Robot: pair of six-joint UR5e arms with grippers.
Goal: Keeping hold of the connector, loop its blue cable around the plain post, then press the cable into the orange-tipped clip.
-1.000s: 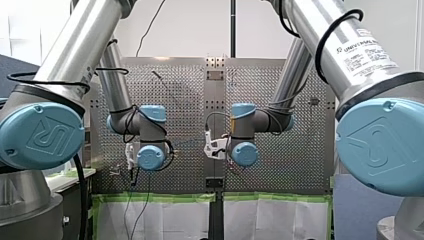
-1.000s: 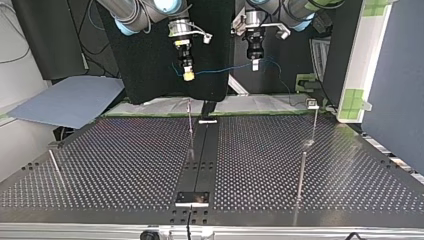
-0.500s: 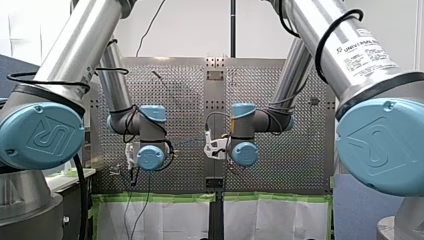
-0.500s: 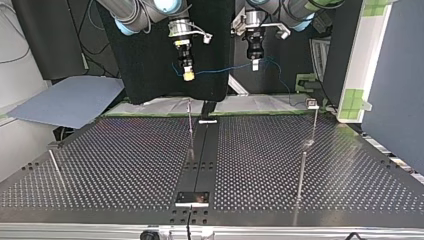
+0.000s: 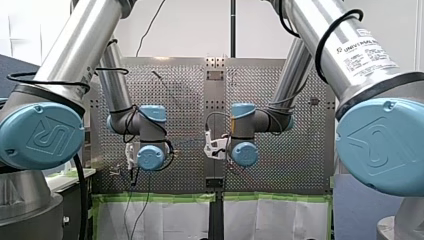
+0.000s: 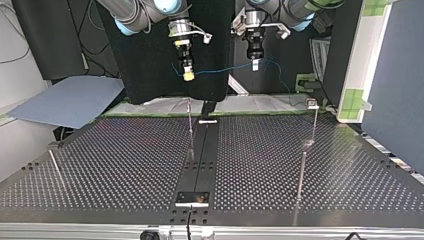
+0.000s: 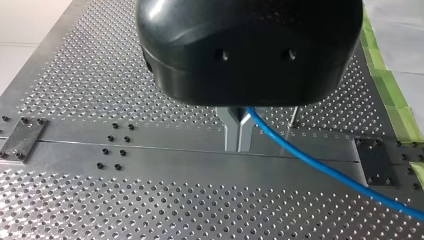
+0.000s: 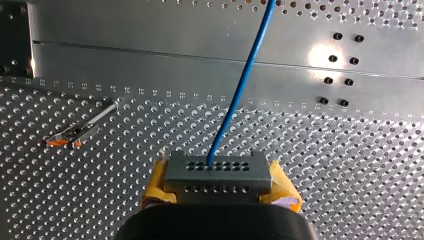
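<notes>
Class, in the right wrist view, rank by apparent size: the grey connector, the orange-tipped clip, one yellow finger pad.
1. connector, clearly the largest.
2. orange-tipped clip and yellow pad: roughly alike, and the clip lies farther from the camera, so I do not rank these two.

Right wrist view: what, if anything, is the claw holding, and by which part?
My right claw grips the grey connector by its two ends, between yellow pads; the blue cable leaves its face.
</notes>
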